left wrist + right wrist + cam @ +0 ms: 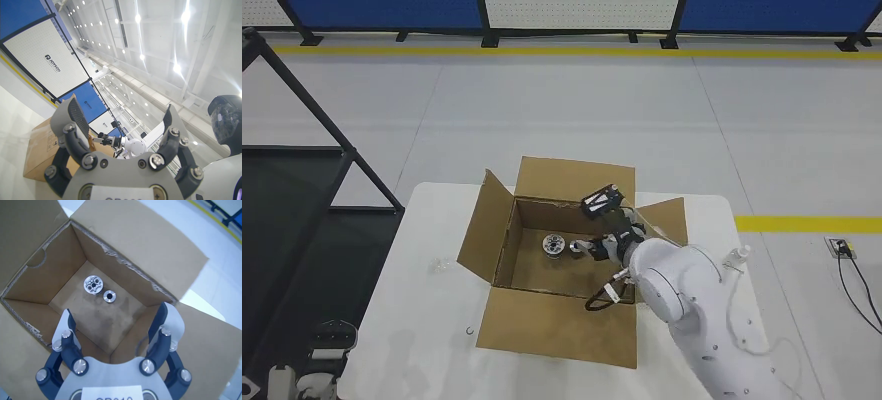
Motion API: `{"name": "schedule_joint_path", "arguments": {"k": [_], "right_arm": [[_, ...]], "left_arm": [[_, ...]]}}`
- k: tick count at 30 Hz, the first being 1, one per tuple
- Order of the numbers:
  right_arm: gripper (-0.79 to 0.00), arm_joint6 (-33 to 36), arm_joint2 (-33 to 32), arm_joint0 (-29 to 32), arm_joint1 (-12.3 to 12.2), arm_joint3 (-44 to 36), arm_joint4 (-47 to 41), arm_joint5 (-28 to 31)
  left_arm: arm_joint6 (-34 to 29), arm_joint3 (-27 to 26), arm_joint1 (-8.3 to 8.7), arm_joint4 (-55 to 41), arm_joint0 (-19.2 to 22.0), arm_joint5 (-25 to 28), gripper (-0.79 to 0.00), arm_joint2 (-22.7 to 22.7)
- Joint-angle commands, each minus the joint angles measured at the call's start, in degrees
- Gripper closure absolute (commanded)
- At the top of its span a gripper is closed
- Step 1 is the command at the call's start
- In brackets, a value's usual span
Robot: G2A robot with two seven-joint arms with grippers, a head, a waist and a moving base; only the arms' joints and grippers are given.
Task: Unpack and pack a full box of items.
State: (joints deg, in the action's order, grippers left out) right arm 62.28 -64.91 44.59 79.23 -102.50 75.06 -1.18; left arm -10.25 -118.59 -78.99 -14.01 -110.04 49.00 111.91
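over the box's right part the right gripper hangs with fingers released and nothing between them. off to one side of the cardboard box, the left gripper points up at the ceiling, fingers likewise spread and empty. farther in, on the box floor toward the far wall, a holed metal disc lies flat, with a small metal ring just beside it. both look dense, rigid and slick; pinching each across its outer rim seems safest. the box stands on the table, nearer its far edge.
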Motion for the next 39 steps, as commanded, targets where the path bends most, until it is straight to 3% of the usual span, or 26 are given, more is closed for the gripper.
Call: {"name": "schedule_joint_path", "arguments": {"k": [1, 4, 8, 16, 23, 30, 38, 39], "right_arm": [[-0.785, -0.29, -4.60, 4.74, -0.75, -6.99, 2.32, -1.09], [-0.785, -1.78, -12.36, 12.04, -1.69, -15.20, 4.55, -3.82], [-0.785, -3.14, -20.53, 19.14, -2.29, -19.93, 6.54, -7.82], [-0.785, -7.40, -29.00, 26.11, -2.34, -15.68, 4.79, -15.28], [-0.785, -11.15, -31.91, 23.83, -2.42, -3.10, 0.33, -15.42], [-0.785, -14.95, -30.25, 18.88, -2.22, 7.90, 0.57, -18.82], [-0.785, -18.78, -29.10, 15.09, -2.03, 14.97, -1.54, -19.05], [-0.739, -19.01, -28.99, 14.76, -2.03, 15.53, -1.77, -18.75]], "left_arm": [[0.00, 0.00, 0.00, 0.00, 0.00, 0.00, -0.785, 0.00], [0.00, 0.00, 0.00, 0.00, 0.00, 0.00, -0.785, 0.00], [0.00, 0.00, 0.00, 0.00, 0.00, 0.00, -0.785, 0.00], [0.00, 0.00, 0.00, 0.00, 0.00, 0.00, -0.785, 0.00], [0.00, 0.00, 0.00, 0.00, 0.00, 0.00, -0.785, 0.00], [0.00, 0.00, 0.00, 0.00, 0.00, 0.00, -0.785, 0.00], [0.00, 0.00, 0.00, 0.00, 0.00, 0.00, -0.785, 0.00], [0.00, 0.00, 0.00, 0.00, 0.00, 0.00, -0.785, 0.00]]}}
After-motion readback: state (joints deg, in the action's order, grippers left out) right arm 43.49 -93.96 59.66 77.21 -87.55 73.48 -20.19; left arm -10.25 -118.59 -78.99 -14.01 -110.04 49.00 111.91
